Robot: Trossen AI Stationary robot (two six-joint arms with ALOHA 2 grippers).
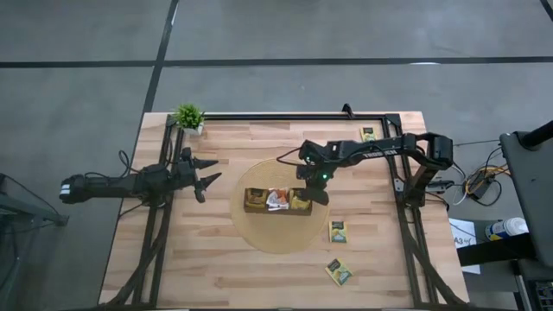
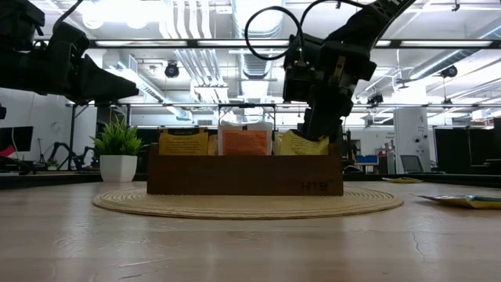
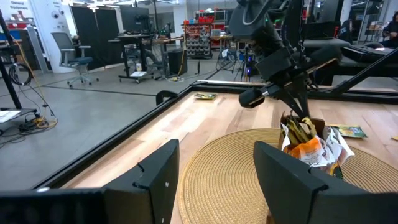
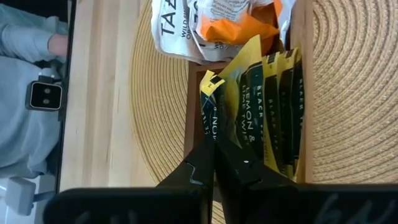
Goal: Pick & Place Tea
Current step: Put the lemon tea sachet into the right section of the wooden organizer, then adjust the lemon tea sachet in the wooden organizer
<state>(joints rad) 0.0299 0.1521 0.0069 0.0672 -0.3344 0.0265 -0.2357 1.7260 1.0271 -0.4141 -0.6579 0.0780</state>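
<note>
Dark green with yellow edges and pale lettering, the sachet pinched between my right fingers stands upright at the right end of the wooden tray, just right of centre in the high view, pressed against a row of matching green-and-yellow sachets. My right gripper is clamped tight on its top edge, fingers nearly meeting. Beside that row, in the tray's middle, sit crumpled white-and-orange sachets, and yellow-orange ones fill the left end. The tray rests on a round woven mat. Two more green-and-yellow sachets lie flat on the table at lower right, apart from the mat, one lies at upper right. My left gripper hovers at centre left, fingers spread and empty. A potted plant stands at upper left.
</note>
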